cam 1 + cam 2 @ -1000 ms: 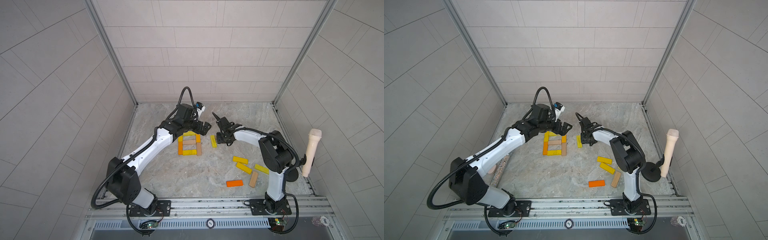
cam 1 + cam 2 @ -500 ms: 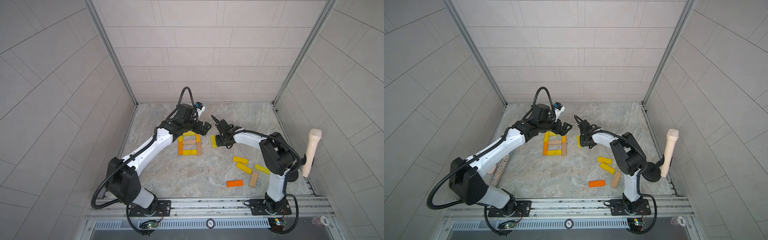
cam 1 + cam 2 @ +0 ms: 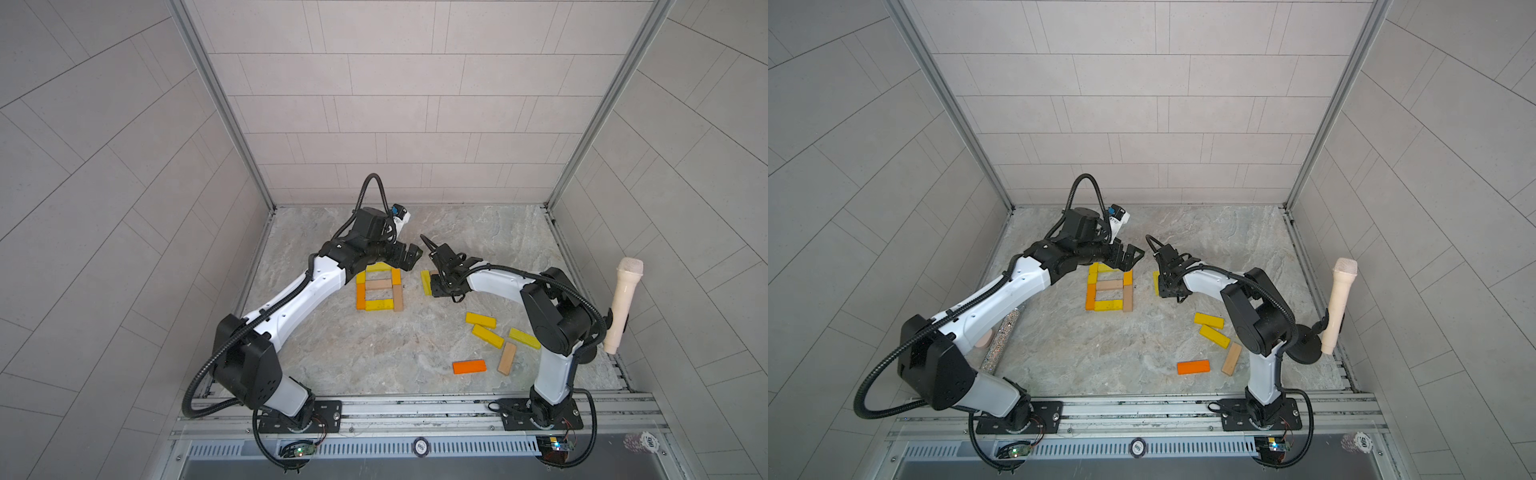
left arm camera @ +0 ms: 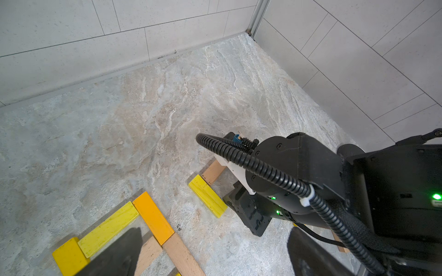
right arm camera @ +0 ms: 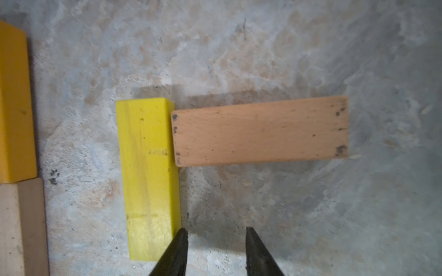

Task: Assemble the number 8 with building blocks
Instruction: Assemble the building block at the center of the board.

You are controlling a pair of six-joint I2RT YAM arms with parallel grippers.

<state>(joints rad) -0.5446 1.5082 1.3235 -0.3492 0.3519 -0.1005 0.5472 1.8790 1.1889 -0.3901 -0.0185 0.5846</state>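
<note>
The marbled worktop (image 3: 374, 374) carries everything. Over the last second the left arm (image 3: 299, 299) has not stirred. It reaches over the far end of the figure with the left gripper (image 3: 1129, 257) spread wide and empty. The right arm (image 3: 498, 282) has drawn back toward the near edge and sunk low. The right gripper (image 5: 216, 233) now sits at the near end of a spare yellow bar (image 5: 148, 172), its jaws narrowed to a slim gap with only bare stone between them, grasping nothing. One fingertip (image 5: 180, 239) is at that bar's corner; whether it touches I cannot tell. One cream microphone-shaped cylinder (image 3: 623, 307) stands by the right edge, and one glittery silver cylinder (image 3: 1000, 336) lies along the left edge. The number 8 (image 3: 378, 284) lies left of centre in the far half, unchanged. It has seven bars, three yellow, two orange and two tan, closing two square holes, so it looks finished, and the right arm's move concerns leftovers only. The risk is shoving the spare bar into the figure's right side, just beside it. Seven loose blocks remain. The spare has a tan bar (image 5: 260, 131) butted against its long side. Toward the right edge in the near half lie three yellow bars (image 3: 487, 336), one tan block (image 3: 507, 358) and one orange block (image 3: 469, 367).
</note>
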